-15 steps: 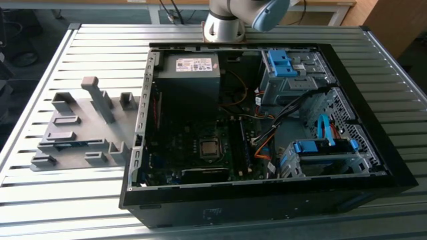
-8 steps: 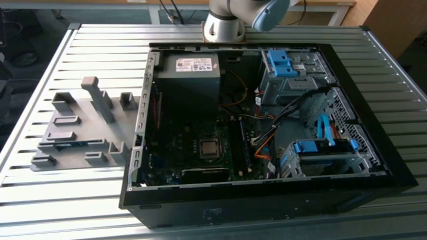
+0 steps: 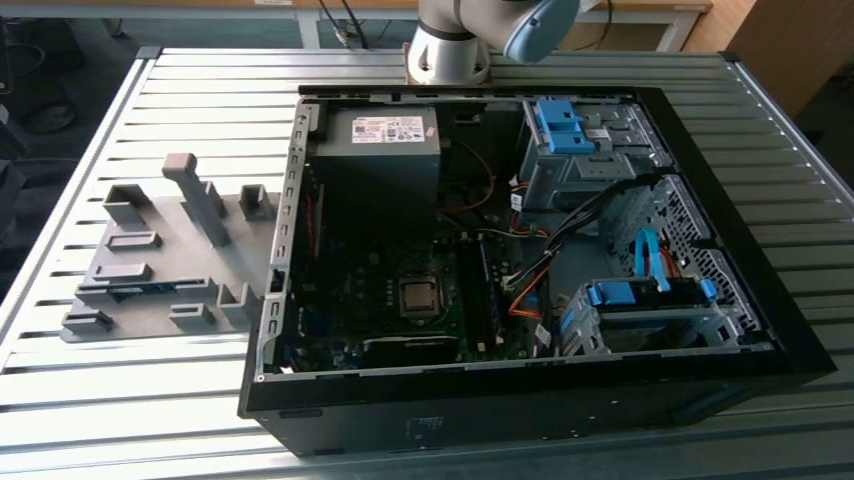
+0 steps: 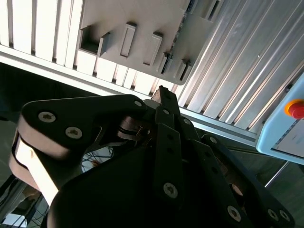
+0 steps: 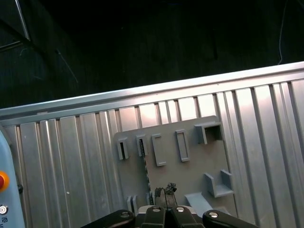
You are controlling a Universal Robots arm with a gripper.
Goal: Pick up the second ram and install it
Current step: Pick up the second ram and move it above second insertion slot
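The second ram (image 3: 130,291) is a thin dark blue-green stick standing on edge in the slots of the grey holder plate (image 3: 160,250), at the exterior view's left beside the open computer case (image 3: 534,250). In the first wrist view the ram (image 5: 145,166) shows edge-on as a dark line across the plate (image 5: 190,171). My gripper (image 5: 164,191) hangs well above the plate, its tips close to the ram's line, shut with nothing between the fingers. In the second wrist view the black gripper (image 4: 164,92) points at the plate (image 4: 142,19).
The case lies open on a slatted metal table (image 3: 160,100), with the motherboard (image 3: 400,300), power supply (image 3: 380,135) and blue drive brackets (image 3: 567,125) inside. Several grey holder blocks (image 3: 200,200) stand up from the plate. A panel with a red button (image 4: 295,108) sits at the edge of the table.
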